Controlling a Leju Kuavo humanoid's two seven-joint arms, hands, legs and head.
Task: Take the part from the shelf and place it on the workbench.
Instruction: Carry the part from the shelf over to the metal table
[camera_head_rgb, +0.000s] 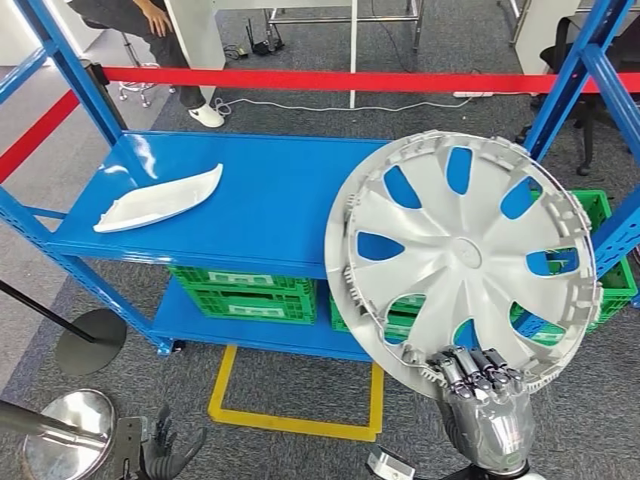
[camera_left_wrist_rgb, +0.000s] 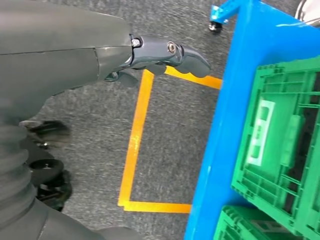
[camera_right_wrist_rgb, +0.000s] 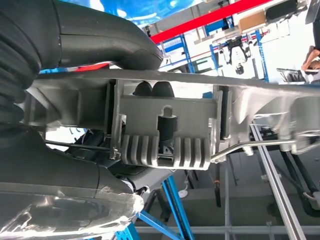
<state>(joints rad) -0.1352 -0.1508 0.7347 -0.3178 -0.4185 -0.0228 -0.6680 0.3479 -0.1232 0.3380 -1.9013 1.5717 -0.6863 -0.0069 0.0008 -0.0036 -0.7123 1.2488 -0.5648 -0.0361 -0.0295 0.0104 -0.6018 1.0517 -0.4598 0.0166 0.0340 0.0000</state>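
Observation:
A large silver wheel cover (camera_head_rgb: 460, 255) with several slots stands tilted in front of the blue shelf (camera_head_rgb: 272, 200). My right hand (camera_head_rgb: 483, 405) grips its lower rim from below, fingers curled over the edge. The right wrist view shows the cover's ribbed rim and clips (camera_right_wrist_rgb: 166, 130) close up between the thumb and fingers. A white curved trim part (camera_head_rgb: 160, 199) lies on the shelf's left side. My left hand (camera_head_rgb: 162, 450) hangs low at the bottom left, fingers spread and holding nothing; its fingers (camera_left_wrist_rgb: 170, 52) point over the floor.
Green crates (camera_head_rgb: 241, 293) sit on the shelf's lower level (camera_left_wrist_rgb: 226, 125). Yellow floor tape (camera_head_rgb: 294, 420) marks a box in front. A red barrier tape (camera_head_rgb: 340, 80) runs behind, where a person (camera_head_rgb: 155, 25) sits. Round metal stand bases (camera_head_rgb: 72, 425) are at the lower left.

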